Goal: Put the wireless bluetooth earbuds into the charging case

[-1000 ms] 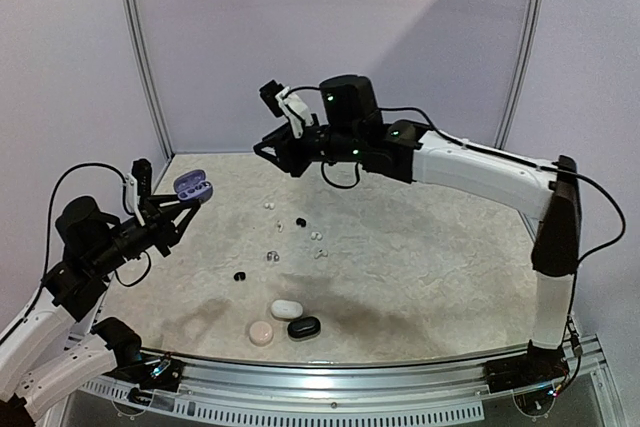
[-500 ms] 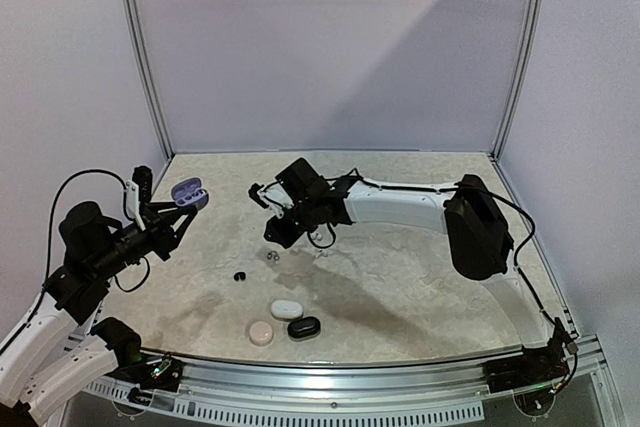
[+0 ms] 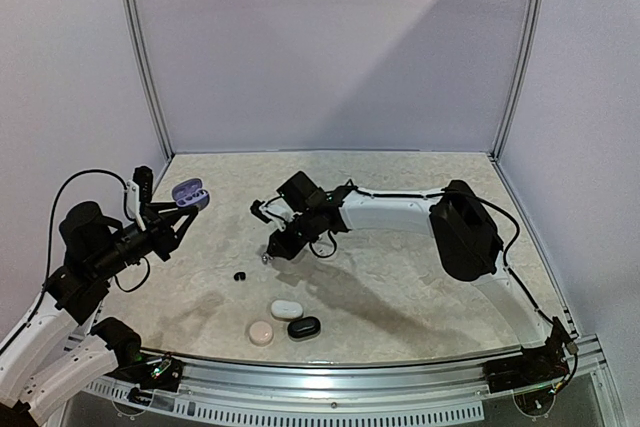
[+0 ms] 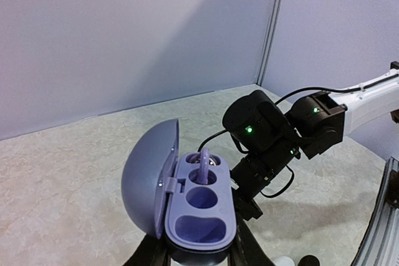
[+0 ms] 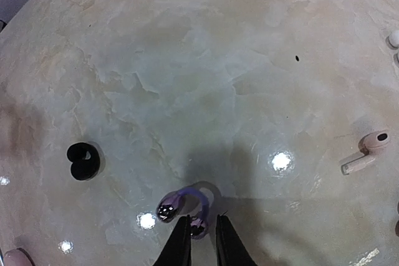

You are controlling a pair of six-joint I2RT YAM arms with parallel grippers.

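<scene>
Purple C-shaped clip earbud (image 5: 182, 205) lies on the marbled beige table (image 3: 420, 267), directly under the right gripper (image 5: 201, 232). The gripper's two dark fingers stand close together on either side of the bud's nearer end. Whether the pads press on it I cannot tell; the gap is narrow and the bud sits flat on the table. On the other side, the left gripper (image 4: 199, 258) is clamped on the base of the open lilac plastic charging case (image 4: 187, 213), held in the air with its lid swung back. A matching purple earbud (image 4: 204, 161) already stands in the far socket, and the round socket (image 4: 202, 197) next to it looks empty.

The step in hand appears to be picking up this second bud. To do it well, the fingers should close on one bulb rather than on the thin arch. They should close gently, since the smooth curved plastic could squirt out sideways or pivot in the grip. The lift should go straight up, clear of the small black earbud (image 5: 83, 161) to one side; the pinkish stemmed earbud (image 5: 368, 152) lies well apart. During the carry, the bud's orientation must not slip, so that its bulb meets the empty socket squarely while the left arm holds the case level.
</scene>
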